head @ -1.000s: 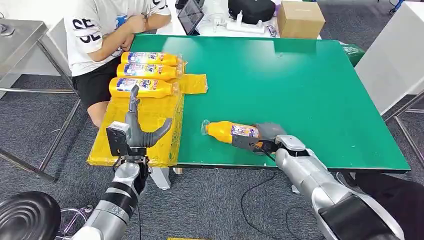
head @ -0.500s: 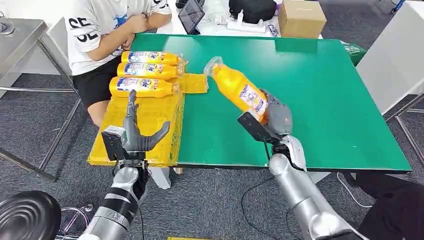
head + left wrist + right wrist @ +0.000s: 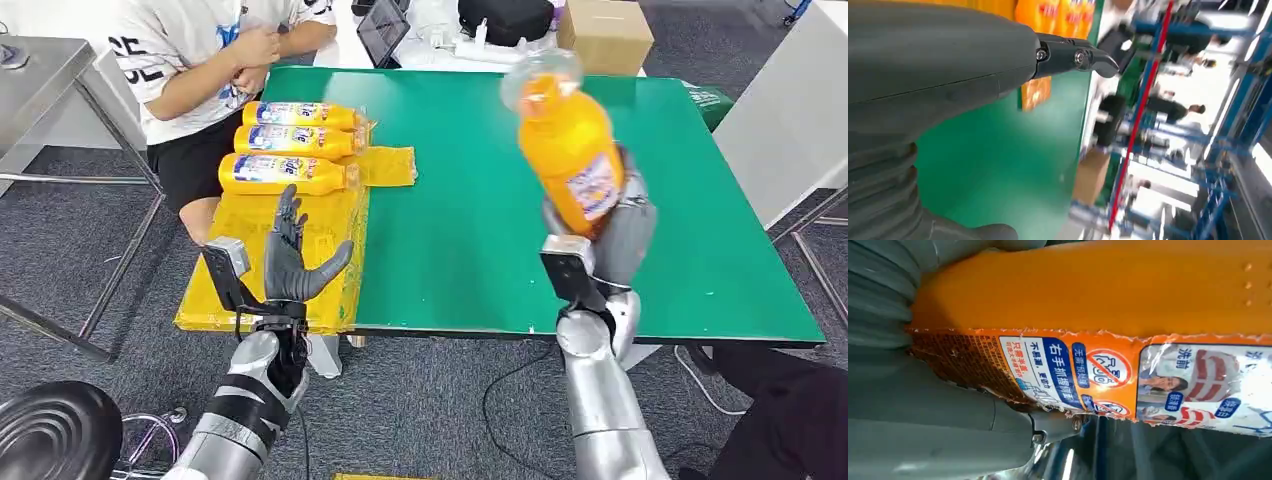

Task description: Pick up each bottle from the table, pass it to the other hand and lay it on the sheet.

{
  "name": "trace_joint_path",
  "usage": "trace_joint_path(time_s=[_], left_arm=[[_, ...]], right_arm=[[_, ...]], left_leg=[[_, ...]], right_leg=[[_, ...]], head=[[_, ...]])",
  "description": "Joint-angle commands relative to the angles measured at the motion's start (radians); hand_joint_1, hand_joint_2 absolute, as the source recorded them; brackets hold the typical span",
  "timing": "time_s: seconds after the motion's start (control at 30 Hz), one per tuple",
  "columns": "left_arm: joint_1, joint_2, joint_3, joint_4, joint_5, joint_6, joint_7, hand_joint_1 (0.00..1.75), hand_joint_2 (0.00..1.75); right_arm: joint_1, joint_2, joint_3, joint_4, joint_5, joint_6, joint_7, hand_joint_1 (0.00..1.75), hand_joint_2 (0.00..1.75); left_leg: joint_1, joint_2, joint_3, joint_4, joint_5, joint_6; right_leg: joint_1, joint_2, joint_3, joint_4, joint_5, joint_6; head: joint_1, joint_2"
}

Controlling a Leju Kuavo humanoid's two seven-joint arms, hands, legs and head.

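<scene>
My right hand (image 3: 620,235) grips an orange bottle (image 3: 567,140) by its base and holds it almost upright, high over the green table (image 3: 480,190), cap end up. In the right wrist view the bottle (image 3: 1098,295) and its label lie pressed against the palm. My left hand (image 3: 293,258) is raised and open above the near end of the yellow sheet (image 3: 290,260), fingers spread with nothing in them. Three more orange bottles (image 3: 292,145) lie side by side at the sheet's far end. The left wrist view looks past my left hand (image 3: 948,55) along the table.
A person in a white shirt (image 3: 205,50) sits at the table's far left corner, close to the laid bottles. A cardboard box (image 3: 600,25), a black bag (image 3: 503,18) and a tablet (image 3: 382,30) stand beyond the far edge. A metal table (image 3: 40,80) is at left.
My right hand lifted the bottle off the table and swung it up from lying to nearly upright, moving rightward. My left hand sank slightly and stayed open.
</scene>
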State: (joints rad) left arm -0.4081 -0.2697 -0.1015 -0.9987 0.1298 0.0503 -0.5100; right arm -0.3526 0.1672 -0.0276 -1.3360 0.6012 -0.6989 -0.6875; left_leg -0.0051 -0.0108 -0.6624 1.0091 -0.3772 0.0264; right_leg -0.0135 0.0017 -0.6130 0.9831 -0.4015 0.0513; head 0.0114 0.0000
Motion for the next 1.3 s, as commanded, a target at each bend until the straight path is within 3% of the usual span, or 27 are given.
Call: trace_joint_path(time_s=[0.03, 0.2, 0.33, 0.47, 0.7, 1.0, 1.3], left_arm=[[-0.039, 0.030, -0.127, 0.031, 0.099, -0.218, 0.061, 0.00, 1.75], [-0.026, 0.036, -0.200, 0.026, 0.125, -0.299, 0.070, 0.00, 1.75], [-0.026, 0.037, -0.215, 0.040, 0.144, -0.319, 0.062, 0.00, 1.75], [-0.026, 0.037, -0.216, 0.037, 0.151, -0.327, 0.060, 0.00, 1.75], [0.000, 0.045, -0.244, 0.010, 0.173, -0.368, 0.056, 0.00, 1.75], [-0.005, 0.049, -0.300, 0.050, 0.155, -0.414, 0.047, 0.00, 1.75], [-0.003, 0.049, -0.302, 0.048, 0.155, -0.414, 0.047, 0.00, 1.75]], right_arm=[[0.071, 0.008, 0.068, 0.109, -0.106, 0.037, -0.011, 1.75, 1.75], [0.101, 0.010, 0.275, 0.225, -0.171, 0.004, -0.011, 1.75, 1.75], [0.097, 0.023, 0.349, 0.291, -0.180, 0.011, -0.011, 1.75, 1.75], [0.095, 0.022, 0.363, 0.305, -0.181, 0.011, -0.011, 1.75, 1.75], [0.074, 0.061, 0.390, 0.455, -0.202, 0.107, -0.011, 1.75, 1.75], [-0.009, 0.112, 0.403, 0.612, -0.198, 0.171, 0.003, 1.75, 1.75], [-0.012, 0.112, 0.401, 0.621, -0.201, 0.175, 0.006, 1.75, 1.75]], left_leg=[[0.002, 0.001, 0.007, 0.000, -0.003, -0.002], [0.003, 0.006, 0.009, -0.001, -0.004, -0.003], [0.002, 0.005, 0.007, -0.001, -0.004, -0.003], [0.001, 0.004, 0.006, -0.001, -0.003, -0.002], [0.002, 0.005, 0.005, -0.001, -0.003, -0.002], [0.002, 0.006, 0.006, 0.000, -0.004, -0.003], [0.001, 0.002, 0.001, -0.001, -0.001, -0.001]], right_leg=[[0.003, -0.001, 0.009, -0.002, -0.002, -0.002], [0.003, 0.003, 0.009, -0.003, -0.001, -0.003], [0.002, 0.004, 0.007, -0.002, -0.001, -0.003], [0.002, 0.002, 0.005, -0.001, -0.001, -0.002], [0.002, 0.004, 0.005, -0.002, -0.001, -0.002], [0.002, 0.004, 0.006, -0.001, -0.001, -0.003], [0.001, 0.001, 0.001, -0.001, 0.000, -0.001]], head=[[0.000, 0.000], [0.000, 0.000], [0.000, 0.000], [0.000, 0.000], [0.000, 0.000], [0.000, 0.000], [0.000, 0.000]])
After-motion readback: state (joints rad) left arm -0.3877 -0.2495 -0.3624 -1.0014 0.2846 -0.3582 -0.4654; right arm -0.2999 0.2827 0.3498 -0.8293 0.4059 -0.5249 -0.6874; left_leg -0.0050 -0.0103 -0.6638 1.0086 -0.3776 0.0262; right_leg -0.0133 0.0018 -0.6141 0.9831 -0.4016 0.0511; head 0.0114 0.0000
